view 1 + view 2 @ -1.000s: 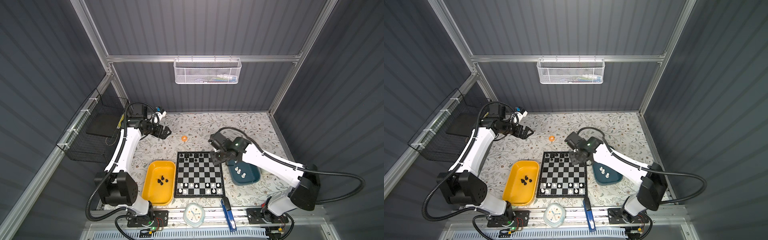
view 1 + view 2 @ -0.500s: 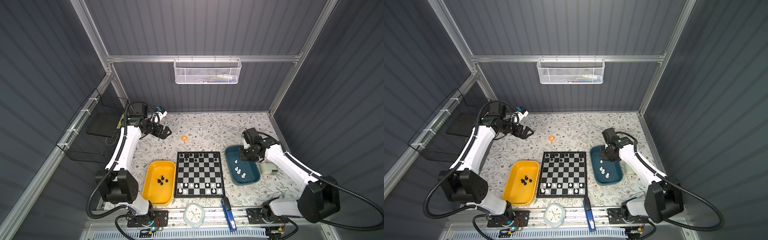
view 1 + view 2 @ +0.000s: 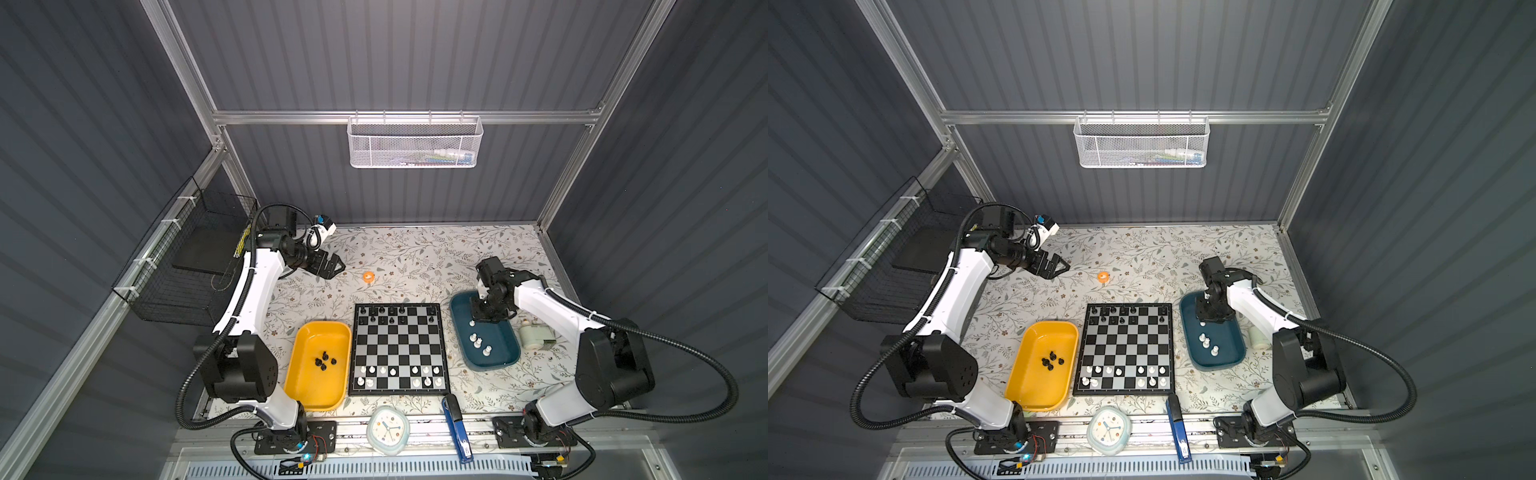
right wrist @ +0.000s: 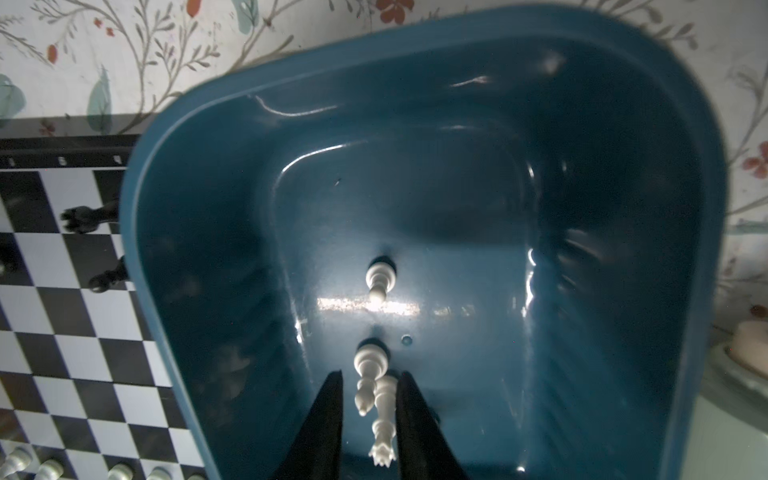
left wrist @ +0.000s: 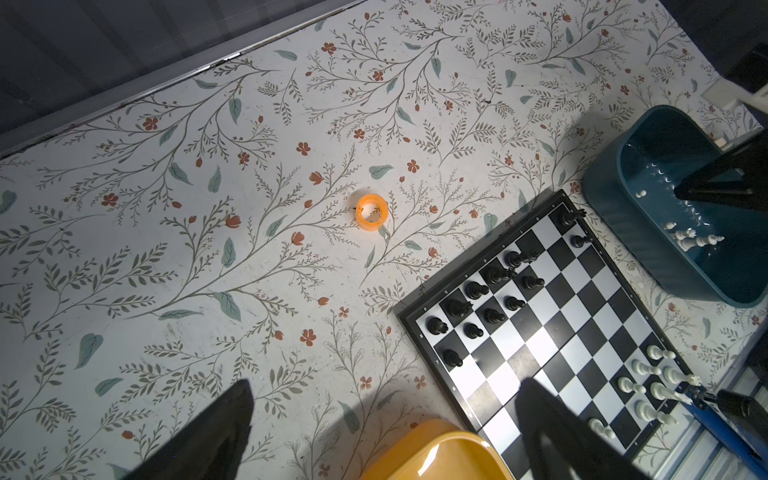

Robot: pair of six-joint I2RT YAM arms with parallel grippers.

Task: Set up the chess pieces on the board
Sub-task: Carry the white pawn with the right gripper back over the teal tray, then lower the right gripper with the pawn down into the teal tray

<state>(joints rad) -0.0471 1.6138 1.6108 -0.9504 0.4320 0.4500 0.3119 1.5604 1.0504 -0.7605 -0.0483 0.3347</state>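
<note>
Locate the right pincer (image 3: 486,318) poised over the teal tray (image 3: 503,345), clear of its floor. Note the jaws parted by a narrow gap, with nothing clamped between them. Observe, directly below the fingertips (image 4: 330,407) in the right wrist view, the loose white chess pieces (image 4: 371,365) on the tray floor. Read contact between pads and pieces as probably none; the blurred wrist view does not settle it.

Find the board (image 3: 399,345) just to the left of this pincer, close beside the tray. Count the tray wall as the only thing between pincer and board. Note black chess pieces (image 3: 392,310) partly filling the two far rows and placed white chess pieces (image 3: 426,370) partly filling the two near rows. Find a small pale cylinder (image 3: 532,336) on the table (image 3: 415,257) to the right of this pincer, just beyond the tray's outer wall.

Locate the left pincer (image 3: 337,270) released, jaws at full spread, hovering above the table well beyond the board's far left corner. Note an orange ring (image 3: 368,276) near it on the right, apart from both fingers (image 5: 224,428). Find the yellow tray (image 3: 316,390) well back toward the near edge, holding a small cluster of loose black chess pieces (image 3: 325,360). Note a clock (image 3: 388,428) and a blue tool (image 3: 457,432) at the near edge, well behind both pincers.
</note>
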